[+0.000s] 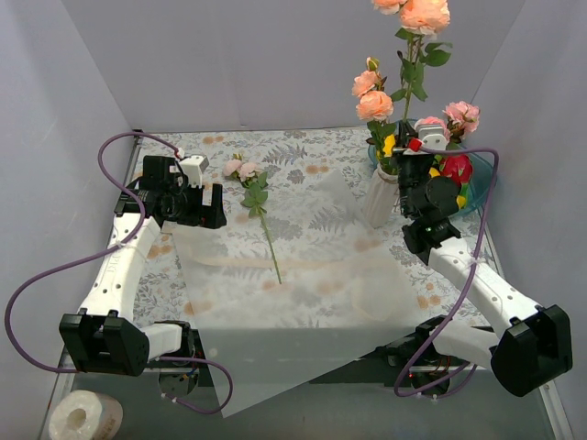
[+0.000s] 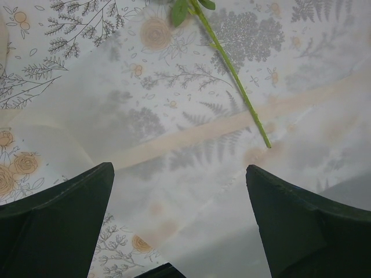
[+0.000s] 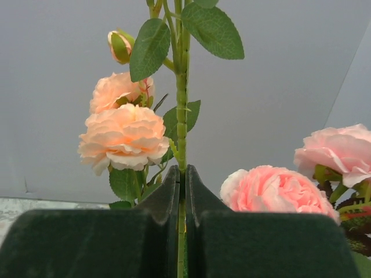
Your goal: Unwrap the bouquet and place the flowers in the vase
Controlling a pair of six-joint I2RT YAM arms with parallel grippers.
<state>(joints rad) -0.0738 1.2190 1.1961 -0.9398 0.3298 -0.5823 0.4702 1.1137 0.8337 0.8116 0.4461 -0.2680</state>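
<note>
Now: the patterned cloth (image 1: 303, 151) covers the table, and the vase (image 1: 379, 200) stands on it at the right.

The paper (image 1: 303, 302) lies spread flat, left of and nearer than the vase. Its right edge runs close by the vase foot.

The left arm (image 1: 119, 266) reaches in well left of the vase. The right arm (image 1: 477, 284) comes up just right of it.

The blue bowl (image 1: 473, 203) sits right behind the vase with toy fruit (image 1: 456, 168) in it.

Flowers: peach roses (image 1: 371, 96) rise directly above the vase mouth. Pink roses (image 1: 461, 115) show up and to the right of the vase; I cannot tell whether they stand in it. One tall rose (image 1: 417, 14) towers above the vase. Whether its stem (image 3: 181, 116) reaches the vase mouth is hidden by the gripper.

The right gripper (image 3: 181, 174) is above the vase, jaws clamped together on that upright stem.

The left gripper (image 2: 179, 171) hovers over the paper well left of the vase, jaws wide apart and holding nothing.

A single rose (image 1: 252, 188) lies on the paper between the left gripper and the vase, with its head away from the arms and its stem pointing toward them.

A cream band (image 2: 191, 136) crosses the paper under the lower part of the rose's stem.

A tape roll (image 1: 84, 417) sits far left of the vase, at the near corner.
</note>
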